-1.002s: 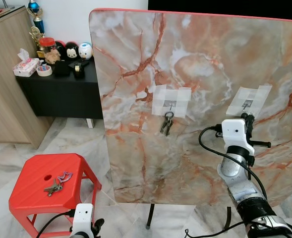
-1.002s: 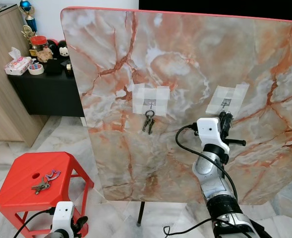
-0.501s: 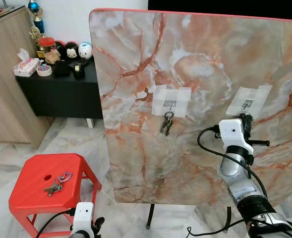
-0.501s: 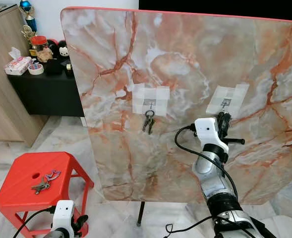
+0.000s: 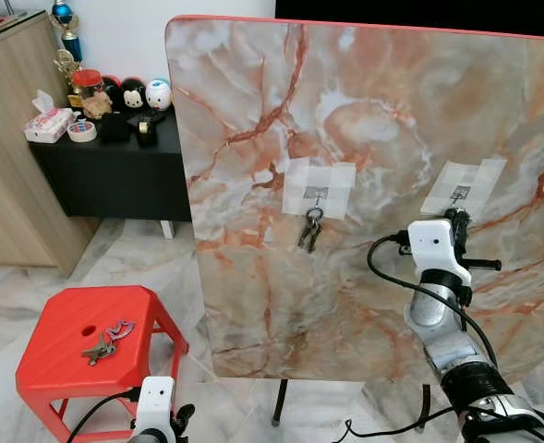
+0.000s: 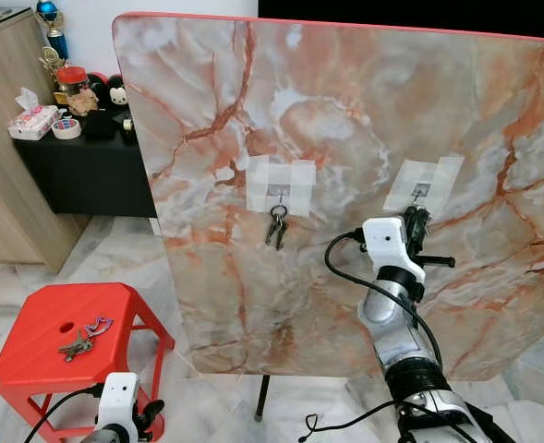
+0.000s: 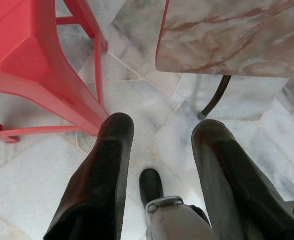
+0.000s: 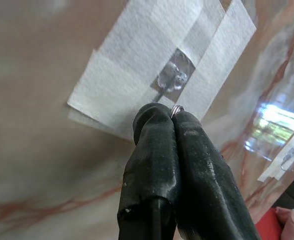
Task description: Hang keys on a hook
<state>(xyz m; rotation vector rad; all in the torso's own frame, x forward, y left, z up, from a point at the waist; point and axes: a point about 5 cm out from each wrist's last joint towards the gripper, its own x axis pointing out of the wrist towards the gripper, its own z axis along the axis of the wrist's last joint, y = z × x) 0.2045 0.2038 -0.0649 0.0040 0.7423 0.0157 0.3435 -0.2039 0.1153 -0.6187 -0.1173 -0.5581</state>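
Observation:
An upright marble board (image 5: pixel 364 138) carries two taped hooks. From the left hook hangs a bunch of keys (image 5: pixel 310 229). My right gripper (image 5: pixel 458 220) is raised to the right hook (image 5: pixel 460 194), just beneath it. In the right wrist view its fingers (image 8: pixel 156 150) are shut on a thin metal key ring (image 8: pixel 175 108) right below the clear hook (image 8: pixel 174 77); the keys themselves are hidden. More keys with a purple tag (image 5: pixel 107 341) lie on the red stool (image 5: pixel 59 365). My left gripper (image 7: pixel 159 135) hangs open low beside the stool.
A black sideboard (image 5: pixel 114 166) with toys and a tissue pack stands at the back left, next to a wooden cabinet (image 5: pixel 8 138). The board's thin leg (image 5: pixel 279 401) stands on the marble floor. A pink, cushion-like thing shows at the right wrist view's corner.
My right gripper has shifted only slightly under the right hook. Nothing else has moved.

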